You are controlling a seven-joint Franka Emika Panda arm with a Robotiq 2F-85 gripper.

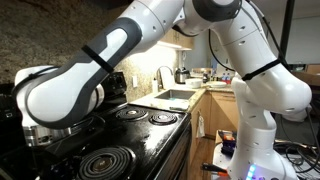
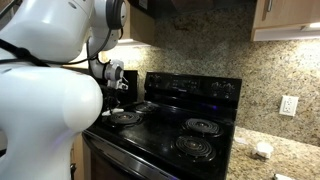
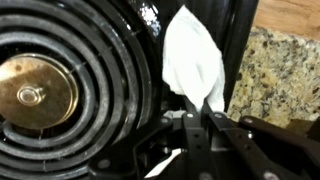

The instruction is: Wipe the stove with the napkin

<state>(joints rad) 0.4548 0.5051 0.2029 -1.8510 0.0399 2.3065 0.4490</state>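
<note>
In the wrist view my gripper point(image 3: 197, 112) is shut on a white napkin point(image 3: 192, 58), which hangs forward from the fingertips over the black stove top point(image 3: 150, 20), beside a coil burner point(image 3: 60, 90). The napkin lies near the stove's edge, next to the granite counter point(image 3: 285, 70). In an exterior view the gripper point(image 2: 120, 82) is low beside the stove's front left burner; the napkin shows just below it. In the other exterior view the gripper's fingers and the napkin are out of the frame, and the stove point(image 1: 130, 140) shows below the arm.
The stove has several coil burners point(image 2: 203, 126) and a raised back control panel point(image 2: 195, 88). Granite counter and backsplash point(image 2: 200, 45) surround it. A sink with faucet point(image 1: 165, 78) lies beyond the stove. Cabinets point(image 2: 290, 15) hang above.
</note>
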